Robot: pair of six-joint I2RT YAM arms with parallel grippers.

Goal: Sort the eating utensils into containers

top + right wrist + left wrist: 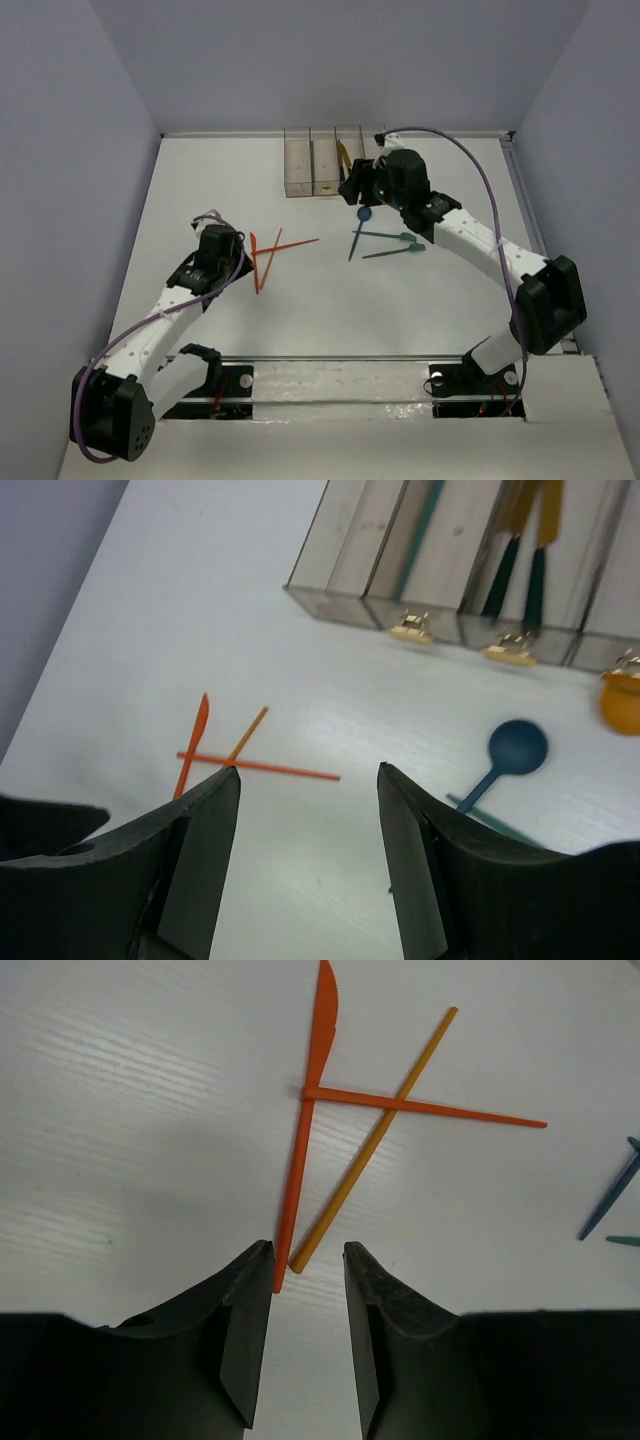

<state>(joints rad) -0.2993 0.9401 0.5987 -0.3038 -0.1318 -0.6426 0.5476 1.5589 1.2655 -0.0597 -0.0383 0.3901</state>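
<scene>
An orange knife (305,1130), a yellow-orange stick (375,1140) and an orange-red stick (425,1107) lie crossed on the table (270,255). My left gripper (307,1255) is open just short of them, its left fingertip (262,1252) beside the knife's near end. My right gripper (308,775) is open and empty, above the table in front of the containers (450,540). A blue spoon (515,748) lies to its right, over a teal piece. The smoky bins (325,160) hold teal, dark green and orange-yellow pieces.
Teal and dark blue utensils (385,240) lie right of centre, below the right gripper (352,190). An orange spoon head (620,700) shows at the right edge of the right wrist view. Grey walls surround the table.
</scene>
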